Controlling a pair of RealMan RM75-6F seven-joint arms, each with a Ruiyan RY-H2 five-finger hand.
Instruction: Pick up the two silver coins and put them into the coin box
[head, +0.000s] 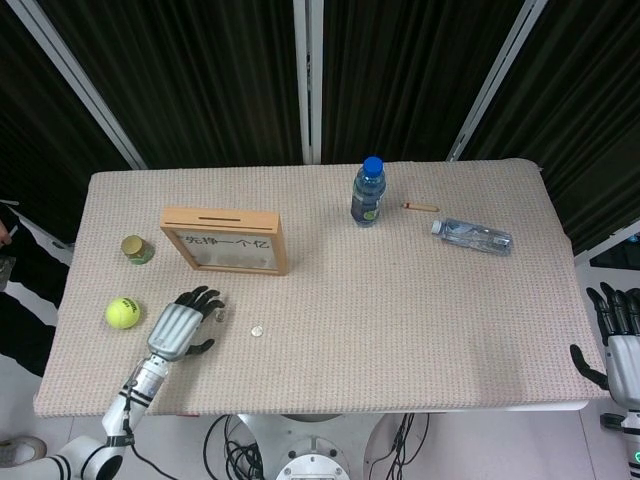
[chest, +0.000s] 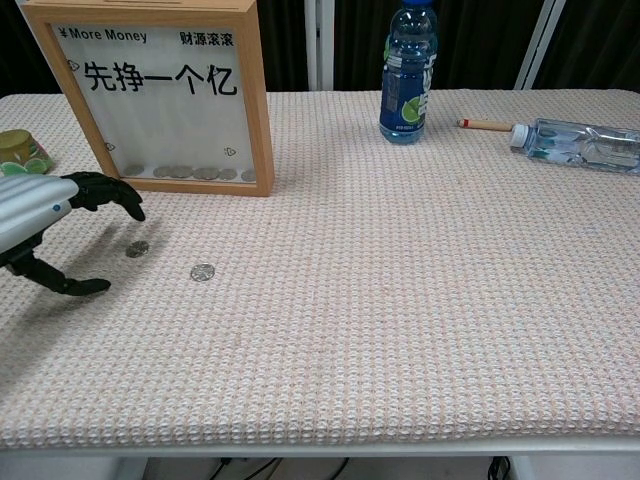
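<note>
Two small round silver coins (chest: 137, 249) (chest: 203, 271) lie flat on the bench (chest: 420, 300); the left hand (chest: 50, 225) hovers unclenched, empty, beside one; the right hand (head: 618, 345) hangs released.

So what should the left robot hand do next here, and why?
Probably lower the left robot hand a little further onto the nearer silver coin and pinch it. The hand is open with its fingers apart, its fingertips poised just above and left of that coin. Both it and the second coin lie flat on the table, not yet in the coin box.
</note>
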